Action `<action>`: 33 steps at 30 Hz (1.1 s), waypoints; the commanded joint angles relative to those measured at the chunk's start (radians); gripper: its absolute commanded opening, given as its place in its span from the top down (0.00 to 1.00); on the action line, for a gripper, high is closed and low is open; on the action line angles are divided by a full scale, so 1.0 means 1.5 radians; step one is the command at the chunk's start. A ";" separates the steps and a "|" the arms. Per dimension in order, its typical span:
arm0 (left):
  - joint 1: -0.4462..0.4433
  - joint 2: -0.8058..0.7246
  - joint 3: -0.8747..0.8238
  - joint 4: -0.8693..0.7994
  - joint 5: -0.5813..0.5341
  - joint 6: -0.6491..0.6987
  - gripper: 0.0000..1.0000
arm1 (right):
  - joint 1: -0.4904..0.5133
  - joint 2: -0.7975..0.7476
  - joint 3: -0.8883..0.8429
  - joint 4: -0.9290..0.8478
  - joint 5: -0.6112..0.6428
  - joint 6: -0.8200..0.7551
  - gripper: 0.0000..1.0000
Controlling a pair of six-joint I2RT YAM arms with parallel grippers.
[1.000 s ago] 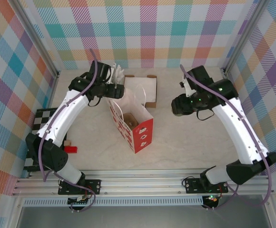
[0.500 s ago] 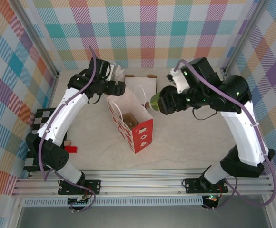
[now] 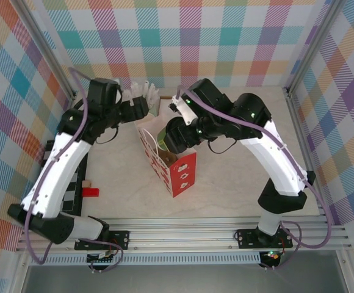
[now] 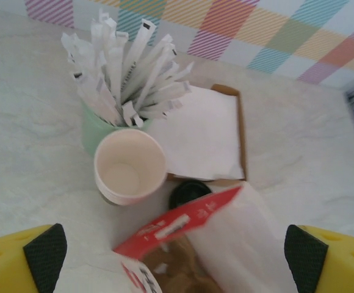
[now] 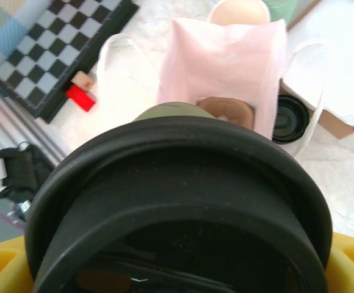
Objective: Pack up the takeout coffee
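Right fingers clasp a black-lidded green paper cup above the open red paper bag for lowering; left fingers gape.

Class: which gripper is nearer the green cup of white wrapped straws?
Left. The left gripper hovers near that green straw cup; the right gripper holds the black-lidded green paper cup over the red paper bag, farther away.

The takeout coffee, a small green paper cup capped with a round black plastic lid, is hanging in the right gripper just above the open mouth of the red-and-white paper bag. Its lid is facing the wrist camera, and its green body is pointing toward the bag.
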 commanded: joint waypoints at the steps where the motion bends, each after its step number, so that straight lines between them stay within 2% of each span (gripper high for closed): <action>1: -0.022 -0.039 -0.027 -0.024 0.030 -0.106 0.08 | 0.001 0.021 0.021 -0.013 0.046 0.028 0.52; 5: -0.079 -0.074 -0.030 -0.073 -0.022 -0.153 0.09 | 0.003 0.049 0.040 -0.018 0.024 0.041 0.52; 9: -0.123 -0.078 -0.063 -0.057 0.033 -0.177 0.11 | 0.010 0.067 0.051 -0.007 -0.007 0.051 0.52; 11: -0.133 -0.066 -0.064 -0.070 0.051 -0.180 0.17 | 0.014 0.072 0.051 -0.007 -0.008 0.054 0.52; 16: -0.138 -0.104 -0.093 -0.094 -0.024 -0.198 0.48 | 0.021 0.088 0.050 -0.025 0.028 0.065 0.52; 23: -0.138 -0.148 -0.160 -0.081 -0.003 -0.216 1.00 | 0.030 0.121 0.044 -0.011 0.024 0.086 0.52; 33: -0.137 -0.146 -0.168 -0.100 -0.021 -0.183 1.00 | 0.031 0.172 0.037 -0.025 0.074 0.103 0.52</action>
